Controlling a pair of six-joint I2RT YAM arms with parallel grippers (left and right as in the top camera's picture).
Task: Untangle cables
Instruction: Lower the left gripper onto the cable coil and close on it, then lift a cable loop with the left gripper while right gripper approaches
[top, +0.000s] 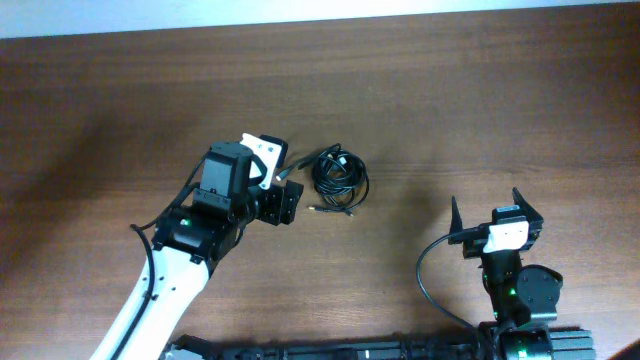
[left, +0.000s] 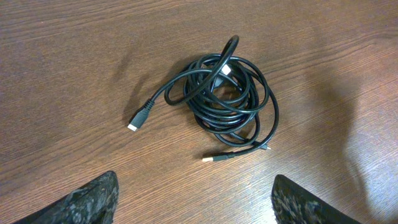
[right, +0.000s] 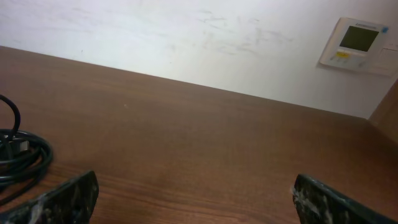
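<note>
- Holding the left gripper (left: 196, 202) spread wide and gripping nothing, both fingertips showing at the lower edge of the wrist view with bare wood between.
- Hovering just short of the cables (left: 227, 93), a small black coil lying on the table (left: 62, 56) near its middle, ahead of the jaws.
- Judging the step as an approach for a first grasp: aiming at the free tail ending in the larger plug (left: 140, 118), sticking out left of the coil, rather than biting into the stacked loops.
- Closing on the cord just behind that plug, likely giving a cleaner pull without dragging the whole bundle along.
- Watching the thinner gold-tipped plug (left: 214, 159), lying just below the coil and apart from the larger one.
- Holding the right gripper (right: 196, 199) equally wide and empty, well apart to the right, only the coil's edge showing in its view.
- Probably needing it brought in for pinning the coil during the pull.
</note>
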